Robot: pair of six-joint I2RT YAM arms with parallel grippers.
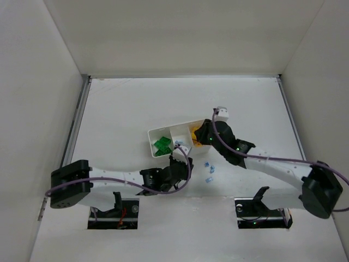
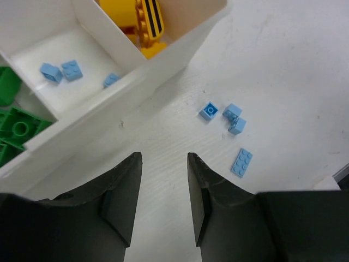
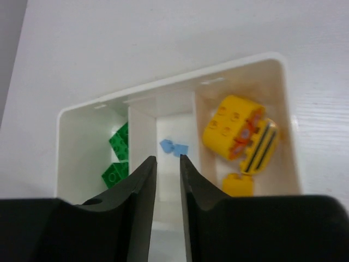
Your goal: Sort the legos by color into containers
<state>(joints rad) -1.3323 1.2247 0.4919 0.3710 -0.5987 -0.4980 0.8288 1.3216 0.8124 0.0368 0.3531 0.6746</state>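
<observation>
1. The side of the tray point(image 3: 180, 93) nearest the right wrist camera is covered by the right gripper point(image 3: 168, 164). The tray's green end is cut off in the left wrist view. From above, the yellow compartment is largely masked by the right arm's wrist.
2. The large yellow piece point(image 3: 240, 134), marked with black stripes and orange, is blurred. It appears to be a rounded assembly rather than a single brick. A small yellow brick point(image 3: 237, 184) is seen just beside it in the same end compartment.
3. Green bricks point(image 2: 16, 128) are seen in the opposite end compartment, and three blue bricks point(image 2: 72, 70) in the middle one.
4. Four loose blue bricks point(image 2: 232, 112) lie close together on the table point(image 2: 283, 65). They are near the tray's yellow end but apart from it, between the two arms.
5. The left gripper point(image 2: 164, 161) is held over bare table just in front of the tray. Its jaws are partly open and nothing is between them.
6. The right gripper is held above the tray. Its jaws are parted by a narrow slit only, and nothing is gripped.
7. The table is boxed in by white walls point(image 1: 54, 82) at the left, right and far sides. The tray sits near the middle, with open surface beyond it and to either side. Its near side is crowded by both wrists and their cables point(image 1: 283, 160)
</observation>
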